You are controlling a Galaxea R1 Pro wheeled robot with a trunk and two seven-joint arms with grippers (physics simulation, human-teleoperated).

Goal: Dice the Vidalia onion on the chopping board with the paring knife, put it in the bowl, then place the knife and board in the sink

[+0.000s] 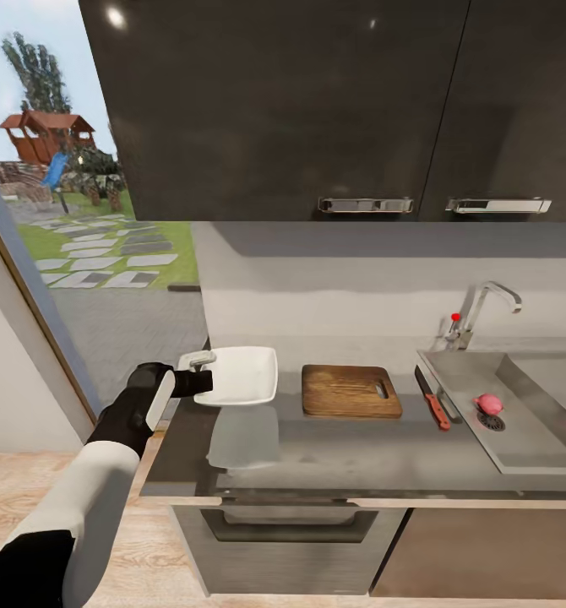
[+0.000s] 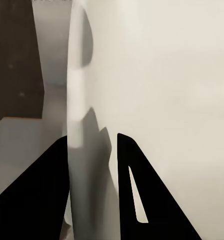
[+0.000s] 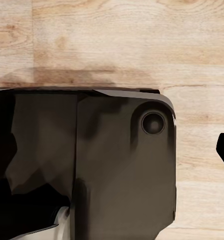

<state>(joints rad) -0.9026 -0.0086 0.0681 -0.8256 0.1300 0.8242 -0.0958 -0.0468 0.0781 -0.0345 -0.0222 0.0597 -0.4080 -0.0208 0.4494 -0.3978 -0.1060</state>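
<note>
One arm's busy: the left tool (image 1: 200, 377) is clamped on the bowl's (image 1: 245, 373) rim, while the Vidalia onion (image 1: 487, 404) waits in the sink (image 1: 528, 439), far beyond the chopping board (image 1: 351, 391), rightward.

Bowl (image 1: 242, 374): plain white. Chopping board (image 1: 351, 391): brown wood grain. Paring knife (image 1: 432, 399): red-orange handle, dark blade. Vidalia onion (image 1: 487, 404): pink-red. Countertop (image 1: 334, 452): reflective grey. Upper cabinets (image 1: 274, 110): glossy black.

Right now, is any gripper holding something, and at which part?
The left gripper holds the bowl by its left rim, the jaws on either side of the wall. The right gripper is empty.
</note>
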